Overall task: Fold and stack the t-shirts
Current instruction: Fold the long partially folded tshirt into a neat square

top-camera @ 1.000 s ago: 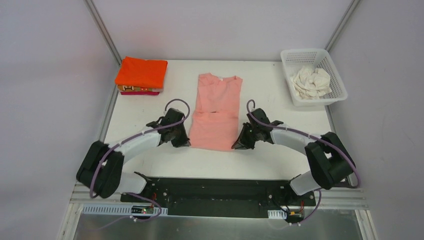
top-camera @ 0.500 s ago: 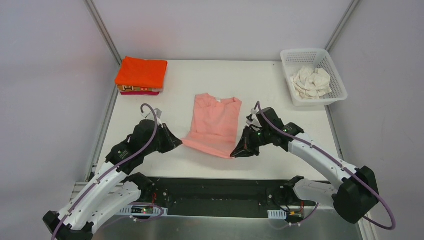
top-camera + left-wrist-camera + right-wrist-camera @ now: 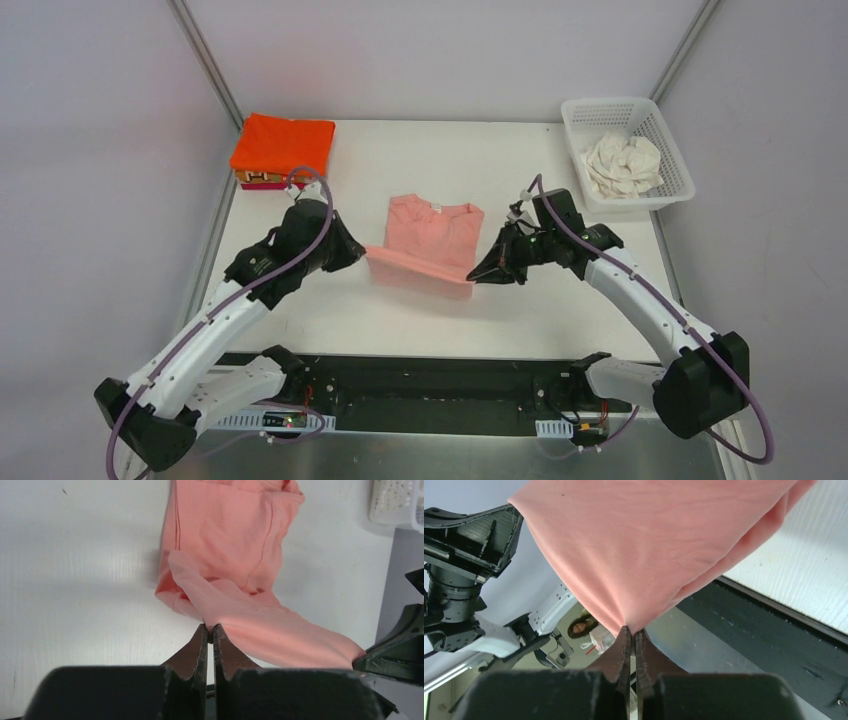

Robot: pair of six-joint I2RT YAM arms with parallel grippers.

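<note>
Two grippers, both clenched on the salmon pink t-shirt (image 3: pixel 432 230): left gripper (image 3: pixel 363 256) pinches the near-left corner, right gripper (image 3: pixel 477 276) the near-right one. We see the hem end held up off the desk (image 3: pixel 540 305), stretched taut btwn them, w/ the collar end lying flat mid-desk. Orange t-shirt (image 3: pixel 284 143) sits folded atop a stack (image 3: pixel 260 178) at the far-left corner. Cream-white t-shirt (image 3: pixel 622 163) lies crumpled in the white basket (image 3: pixel 606 101) at the far-right corner.
</note>
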